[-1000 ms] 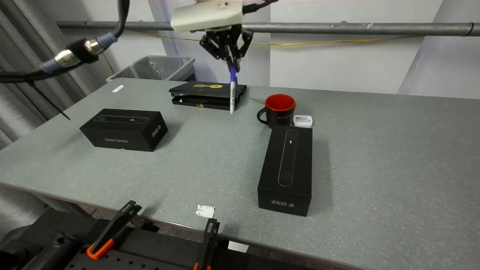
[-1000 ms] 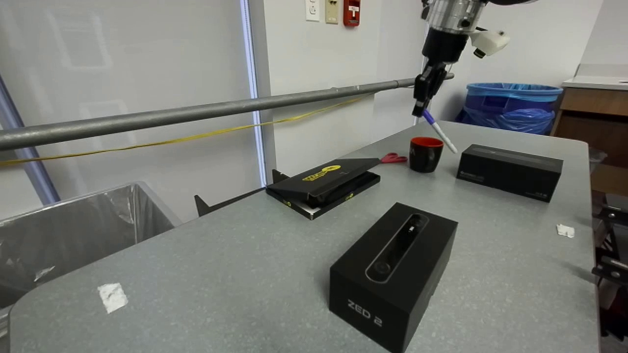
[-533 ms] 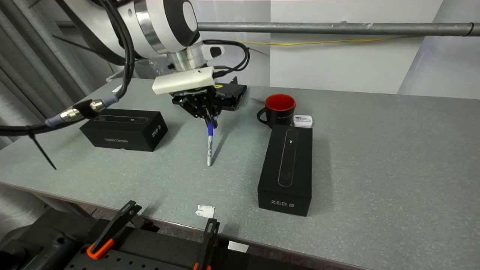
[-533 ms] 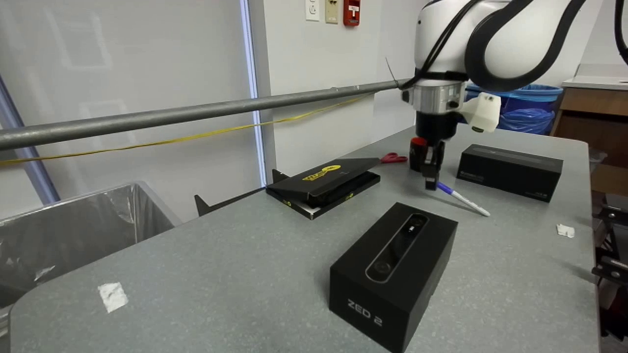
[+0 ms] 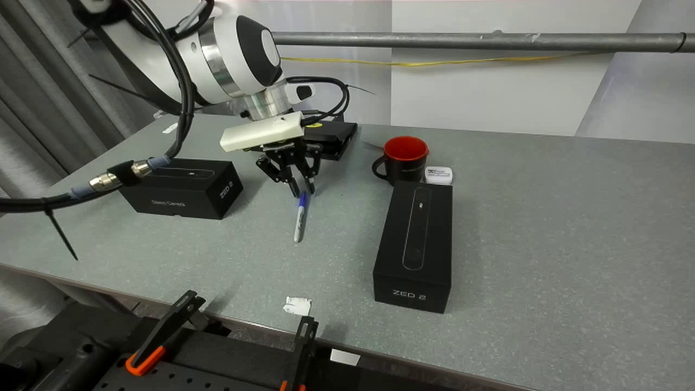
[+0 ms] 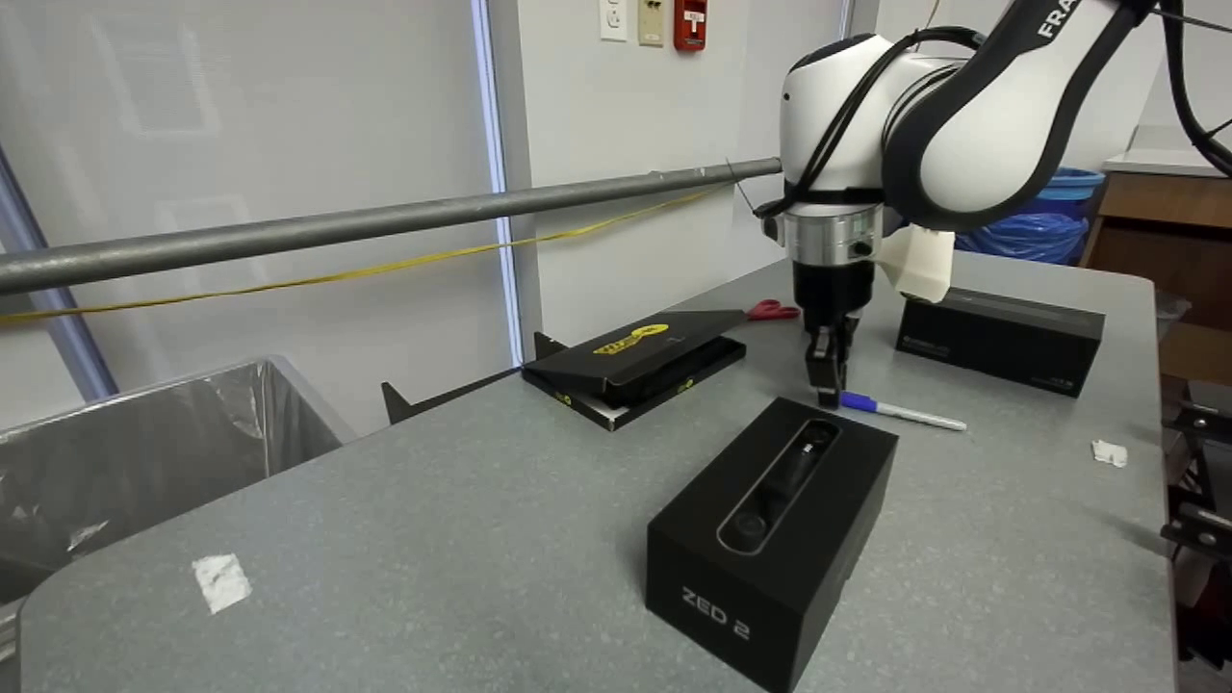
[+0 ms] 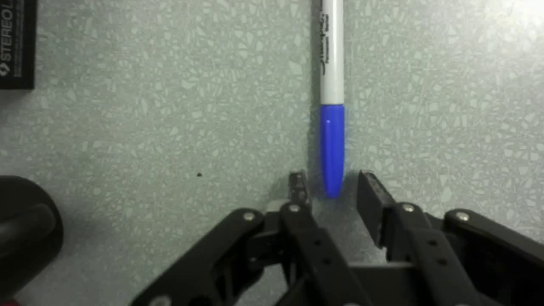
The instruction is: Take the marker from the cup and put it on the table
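Note:
The marker, white with a blue cap, lies flat on the grey table (image 5: 570,244). It shows in both exterior views (image 5: 299,220) (image 6: 900,412) and in the wrist view (image 7: 332,85). My gripper (image 5: 304,194) is open, low over the table at the cap end. In the wrist view its two fingertips (image 7: 329,182) stand on either side of the cap's end, with a gap on both sides. The cup (image 5: 404,157), dark outside and red inside, stands farther back. In an exterior view my arm hides it. Part of its dark side (image 7: 25,233) shows in the wrist view.
A long black box (image 5: 412,247) lies in front of the cup, with a small white case (image 5: 438,175) beside it. Another black box (image 6: 770,539) lies on the other side. A flat black box (image 6: 635,361) and red scissors (image 6: 772,310) lie near the wall. Clamps (image 5: 165,331) stand at the table edge.
My gripper came down from above the table with the marker tilted in its fingers. The fingers have since opened, and the marker has gone from tilted to flat on the table.

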Action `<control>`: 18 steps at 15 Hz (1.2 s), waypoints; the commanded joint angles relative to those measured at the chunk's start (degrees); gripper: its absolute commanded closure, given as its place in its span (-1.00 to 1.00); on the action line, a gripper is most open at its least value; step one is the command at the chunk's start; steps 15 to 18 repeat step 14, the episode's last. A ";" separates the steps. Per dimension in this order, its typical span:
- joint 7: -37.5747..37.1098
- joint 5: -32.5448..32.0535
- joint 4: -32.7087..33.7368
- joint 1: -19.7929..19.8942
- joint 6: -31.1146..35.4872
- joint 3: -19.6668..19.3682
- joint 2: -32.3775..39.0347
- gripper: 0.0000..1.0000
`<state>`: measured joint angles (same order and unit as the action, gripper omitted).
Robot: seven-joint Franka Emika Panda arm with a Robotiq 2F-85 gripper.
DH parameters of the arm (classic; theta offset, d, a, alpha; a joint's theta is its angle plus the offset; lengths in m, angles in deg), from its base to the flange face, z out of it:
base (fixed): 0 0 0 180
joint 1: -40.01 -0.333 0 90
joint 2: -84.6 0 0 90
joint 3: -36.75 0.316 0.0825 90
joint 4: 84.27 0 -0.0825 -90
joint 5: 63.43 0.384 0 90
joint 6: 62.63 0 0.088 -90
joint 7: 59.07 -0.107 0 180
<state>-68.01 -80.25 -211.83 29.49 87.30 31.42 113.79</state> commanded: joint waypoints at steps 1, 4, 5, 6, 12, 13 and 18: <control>-4.63 -3.92 0.70 -2.96 0.77 -2.84 0.28 -0.37; -6.25 -4.83 1.24 -3.82 0.53 -3.58 0.51 -0.81; -6.69 -5.03 1.37 -4.01 0.45 -3.73 0.54 -0.98; -7.07 -5.23 1.46 -4.15 0.33 -3.83 0.54 -1.00; -6.13 -3.30 1.29 -2.68 -0.12 -2.43 -0.01 -1.00; -6.23 -3.29 1.34 -2.68 -0.12 -2.45 -0.01 -1.00; -6.28 -3.29 1.34 -2.69 -0.12 -2.46 -0.01 -1.00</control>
